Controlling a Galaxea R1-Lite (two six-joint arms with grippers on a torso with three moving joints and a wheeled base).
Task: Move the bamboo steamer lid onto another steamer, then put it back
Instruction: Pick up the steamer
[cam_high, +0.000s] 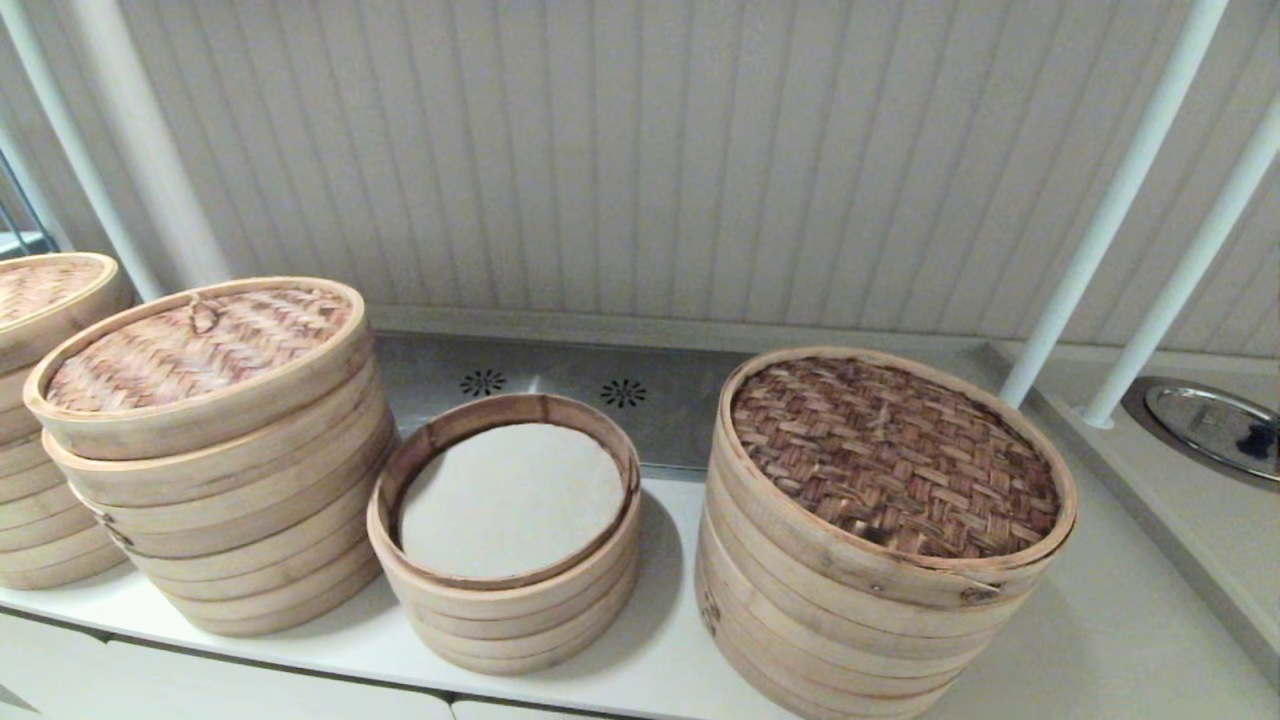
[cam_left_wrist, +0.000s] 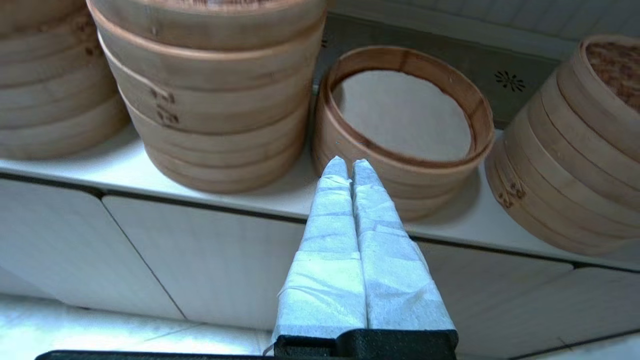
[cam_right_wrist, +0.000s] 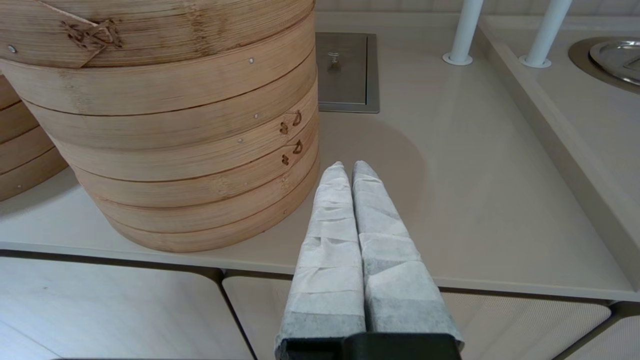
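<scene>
The narrowest steamer (cam_high: 505, 600) stands uncovered at the counter's middle, with a white liner (cam_high: 510, 495) inside. I see no small dark reddish-brown lid in any view. To its left is the medium-wide stack (cam_high: 250, 520). Its tan-pink woven top (cam_high: 190, 350) with a small loop (cam_high: 205, 315) sits tilted and skewed on the rings. My left gripper (cam_left_wrist: 349, 167) is shut and empty. It hangs in front of the counter edge, pointing at the open steamer (cam_left_wrist: 400, 165). My right gripper (cam_right_wrist: 348, 170) is also shut and empty, beside the widest stack (cam_right_wrist: 175, 125). Neither gripper shows in the head view.
The widest stack with a dark-brown weave (cam_high: 890, 450) stands at the right, and another stack (cam_high: 40, 420) at the far left. Two white poles (cam_high: 1110, 200) rise at the back right, beside a metal lid in a recess (cam_high: 1210, 425). A steel vent panel (cam_high: 550, 385) lies behind the steamers.
</scene>
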